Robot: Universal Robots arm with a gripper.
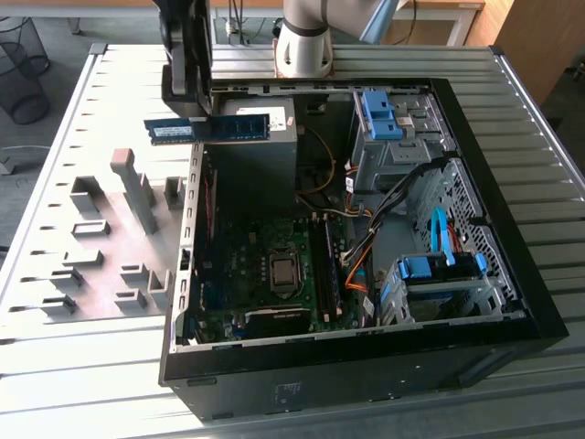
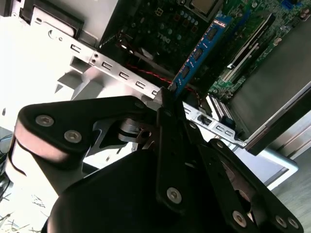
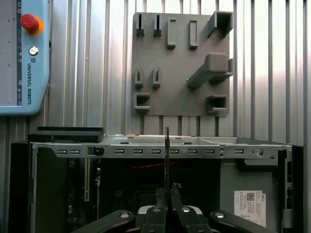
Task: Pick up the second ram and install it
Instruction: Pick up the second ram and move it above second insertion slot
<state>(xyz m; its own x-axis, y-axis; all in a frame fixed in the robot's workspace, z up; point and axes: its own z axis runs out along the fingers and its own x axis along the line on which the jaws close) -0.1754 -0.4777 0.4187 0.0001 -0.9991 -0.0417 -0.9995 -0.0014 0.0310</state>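
Carried edge-on: the arm's black gripper [image 2: 167, 94], its two fingers closed flat on the faces of the second memory stick [image 2: 199, 51], holds the thin blue-green board in the air over the rim of the open computer case [image 1: 366, 352], level and apart from everything beneath it (the exterior view puts the grip near the stick's mid-length, just in front of the grey power supply [image 1: 279, 160]). The carry looks best done slowly and squarely. The board is stiff but thin, and the grip bears only on smooth faces studded with small black chips, so a knock against the punched sheet-metal rim [image 3: 194, 151] could twist it between the fingers. Holding its long edge parallel to the long black slots [image 1: 327, 265] should spare a correction over the motherboard [image 1: 247, 274]. Below lie a dark green board crowded with matte parts, a square bright-metal processor socket [image 1: 283, 272] and loose orange and black cables [image 1: 358, 267]. Beyond the case, a flat grey plastic holder plate [image 3: 180, 73] with blocky upright pockets rests on the ribbed, glossy metal table [image 1: 91, 384]
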